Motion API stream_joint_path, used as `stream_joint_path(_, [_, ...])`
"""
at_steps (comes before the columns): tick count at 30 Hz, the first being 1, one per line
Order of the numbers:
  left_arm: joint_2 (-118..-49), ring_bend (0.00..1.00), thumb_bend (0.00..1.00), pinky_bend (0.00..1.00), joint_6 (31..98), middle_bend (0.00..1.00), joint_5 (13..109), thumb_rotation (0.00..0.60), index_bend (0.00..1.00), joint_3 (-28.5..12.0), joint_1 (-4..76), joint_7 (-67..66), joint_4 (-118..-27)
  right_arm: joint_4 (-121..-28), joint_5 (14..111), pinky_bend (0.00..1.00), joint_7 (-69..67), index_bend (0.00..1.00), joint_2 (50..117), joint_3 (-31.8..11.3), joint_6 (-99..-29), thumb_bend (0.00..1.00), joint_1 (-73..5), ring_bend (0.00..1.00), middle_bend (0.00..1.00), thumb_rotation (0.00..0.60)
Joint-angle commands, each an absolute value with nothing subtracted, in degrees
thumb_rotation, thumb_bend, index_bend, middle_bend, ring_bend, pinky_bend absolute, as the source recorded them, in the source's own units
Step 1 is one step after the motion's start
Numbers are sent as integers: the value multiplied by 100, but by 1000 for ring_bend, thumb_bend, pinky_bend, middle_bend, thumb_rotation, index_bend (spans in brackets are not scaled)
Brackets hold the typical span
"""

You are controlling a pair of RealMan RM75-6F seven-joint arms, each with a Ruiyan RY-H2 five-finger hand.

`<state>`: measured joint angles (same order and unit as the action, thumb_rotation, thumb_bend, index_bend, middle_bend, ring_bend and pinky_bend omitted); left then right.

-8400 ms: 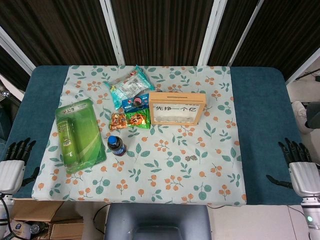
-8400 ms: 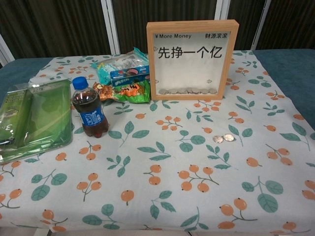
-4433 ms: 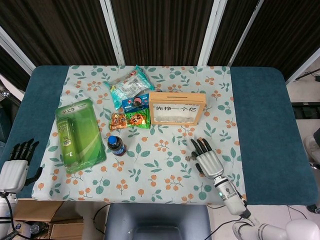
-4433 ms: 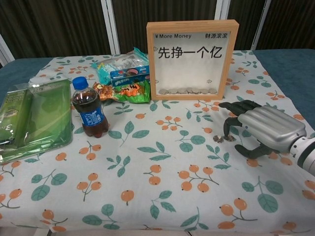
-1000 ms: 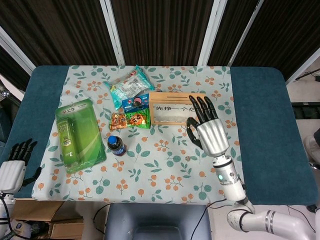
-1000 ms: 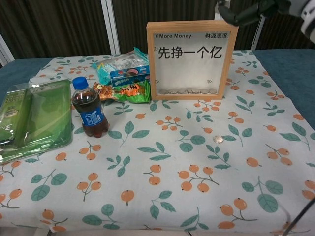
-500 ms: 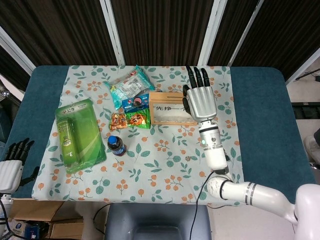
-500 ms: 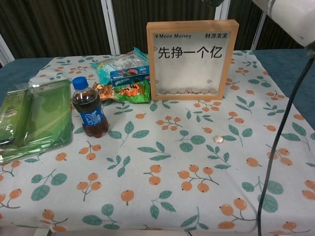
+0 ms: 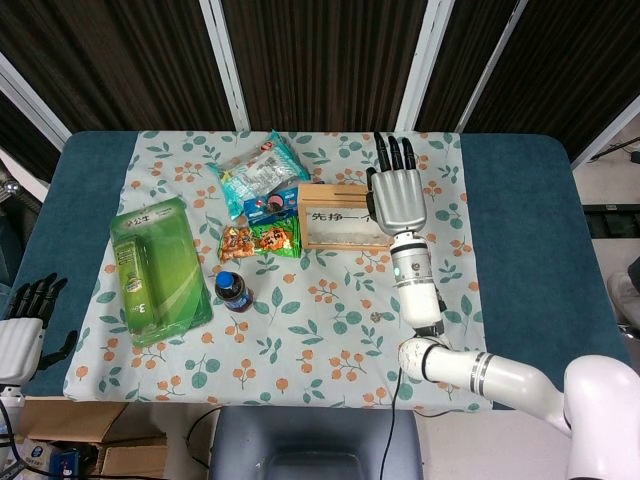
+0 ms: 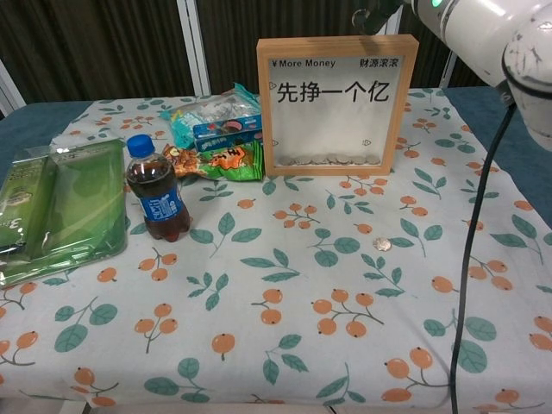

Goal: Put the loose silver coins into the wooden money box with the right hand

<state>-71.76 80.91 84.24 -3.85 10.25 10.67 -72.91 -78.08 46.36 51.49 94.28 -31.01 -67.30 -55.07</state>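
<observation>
Now | head view: right hand above the right end of the wooden money box, centre frame, fingers straight, grip not discernible; left hand open, lower left | chest view: one flat round silver coin on the cloth-covered counter, right of centre, below the upright glass-fronted box; right hand nearer.

A white cloth printed with green leaves and orange berries was seen over a teal table. A pale wooden money box was marked in black characters. A silver coin, a blue-capped dark bottle and a green pack were noted.
</observation>
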Motion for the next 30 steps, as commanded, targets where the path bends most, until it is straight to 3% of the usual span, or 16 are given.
stream_joint_path(1, [-7173,0,378,0,8088,0,8432,600,0,-373,1019,1084,-7277,-7762,4544,0,5144,781,9429,-3066,-6752,595,-5586,0,136,600])
stream_joint_path(30, [-7147,0,377,0,8004,0,8295,600,0,-411,983,1236,-7113,-7204,4066,0,5066,780,9663,-2761,-6702,596,-6125,0,136,600])
